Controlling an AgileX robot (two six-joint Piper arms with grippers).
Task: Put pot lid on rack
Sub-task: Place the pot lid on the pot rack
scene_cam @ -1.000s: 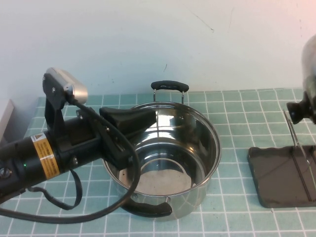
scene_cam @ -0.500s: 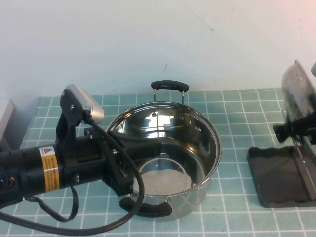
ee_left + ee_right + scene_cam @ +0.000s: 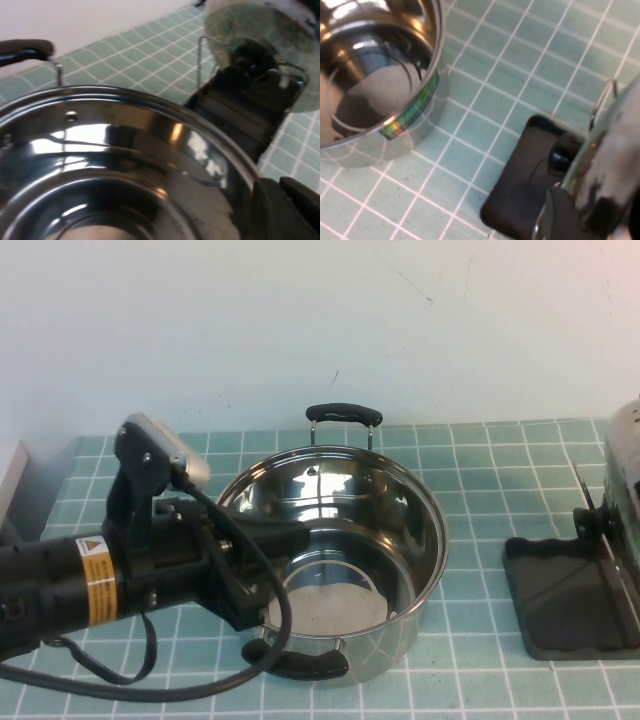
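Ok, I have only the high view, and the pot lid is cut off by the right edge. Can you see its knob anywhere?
Observer: Yes. In the left wrist view the pot lid stands on edge over the rack, and its black knob faces the pot.
Operator: Does the lid touch the tray?
Observer: I cannot tell. The right wrist view shows the lid edge-on above the rack's dark tray, with the right gripper close to its rim.
Operator: And the left gripper?
Observer: The left wrist view shows the left gripper just beside the pot's rim, its fingers together and empty.
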